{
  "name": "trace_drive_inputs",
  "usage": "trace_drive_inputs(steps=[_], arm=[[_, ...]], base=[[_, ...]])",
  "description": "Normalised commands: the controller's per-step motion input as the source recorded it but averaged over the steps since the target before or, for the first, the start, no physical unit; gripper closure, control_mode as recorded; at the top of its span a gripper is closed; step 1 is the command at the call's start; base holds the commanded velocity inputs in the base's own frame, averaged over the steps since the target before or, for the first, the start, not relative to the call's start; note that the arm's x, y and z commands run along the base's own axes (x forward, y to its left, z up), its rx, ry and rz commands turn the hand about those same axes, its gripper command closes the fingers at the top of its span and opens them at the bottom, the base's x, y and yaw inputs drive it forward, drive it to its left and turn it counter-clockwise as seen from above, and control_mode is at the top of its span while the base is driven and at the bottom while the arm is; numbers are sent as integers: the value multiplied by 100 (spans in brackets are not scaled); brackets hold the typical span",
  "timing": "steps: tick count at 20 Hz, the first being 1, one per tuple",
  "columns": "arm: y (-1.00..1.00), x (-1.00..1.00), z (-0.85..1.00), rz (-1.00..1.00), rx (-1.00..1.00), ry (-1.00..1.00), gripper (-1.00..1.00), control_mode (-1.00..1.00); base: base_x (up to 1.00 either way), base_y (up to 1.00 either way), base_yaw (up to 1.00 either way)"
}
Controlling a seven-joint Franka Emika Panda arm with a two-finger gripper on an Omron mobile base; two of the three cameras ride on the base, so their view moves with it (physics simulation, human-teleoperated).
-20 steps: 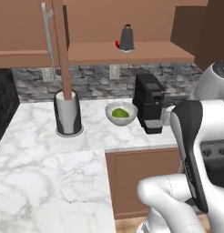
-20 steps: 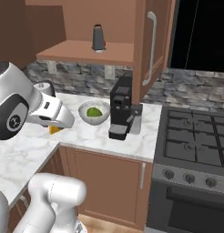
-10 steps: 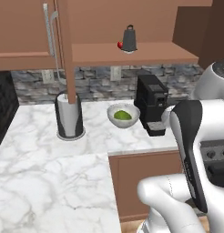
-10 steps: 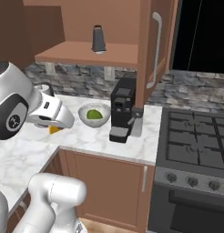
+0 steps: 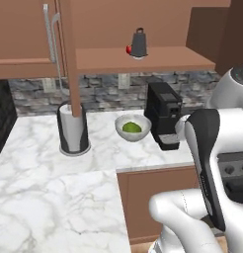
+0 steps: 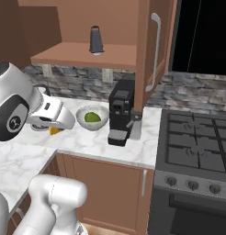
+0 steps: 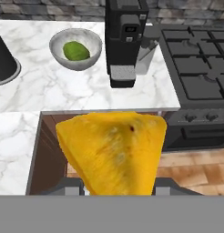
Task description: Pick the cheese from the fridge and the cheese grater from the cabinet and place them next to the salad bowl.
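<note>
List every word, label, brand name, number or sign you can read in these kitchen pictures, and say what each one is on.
None: no readable text anywhere.
Coffee machine: small front panel, no legible marks.
Stove: knobs carry no readable numbers.
Cheese, salad bowl, cheese grater: all unmarked.

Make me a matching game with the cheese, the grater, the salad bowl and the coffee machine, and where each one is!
Things:
1. cheese
2. grater
3. salad bowl
4. coffee machine

Places:
A. on the counter, left of the coffee machine
B. on the open cabinet shelf
C. in the gripper
D. on the counter, beside the stove

Pairs: 1-C, 2-B, 3-A, 4-D
</note>
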Motion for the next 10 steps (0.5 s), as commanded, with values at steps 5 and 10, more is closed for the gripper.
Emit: trace_drive_inputs(steps=[5, 10], arm=[[0, 0, 0, 0, 0, 0, 100, 100], [0, 0, 0, 0, 0, 0, 100, 100]], base=[[7, -5, -1], [39, -1, 11]])
